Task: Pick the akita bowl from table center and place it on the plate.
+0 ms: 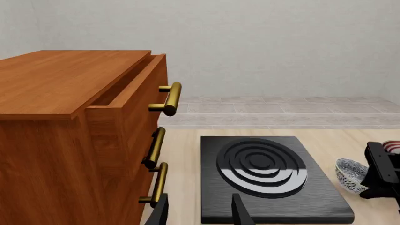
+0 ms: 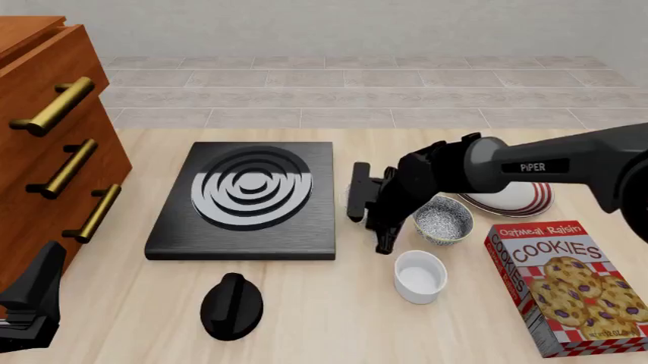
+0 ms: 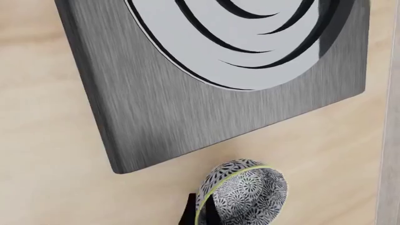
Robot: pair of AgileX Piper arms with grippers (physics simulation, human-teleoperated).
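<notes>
The akita bowl (image 2: 442, 219), speckled grey-white inside and dark-patterned outside, sits on the table just right of the stove. The right gripper (image 2: 366, 214) has its jaws closed on the bowl's rim; the left gripper's (image 1: 201, 212) jaws are spread.

The pale wooden table (image 2: 324, 326) carries a black stove plate (image 2: 248, 201). Relative to that stove: a cabinet (image 2: 51, 144) stands left, a black knob (image 2: 232, 305) lies nearer the camera, and right sit a bowl (image 2: 442, 220), white cup (image 2: 420, 276), striped plate (image 2: 517, 199) and cookie box (image 2: 572, 284).
</notes>
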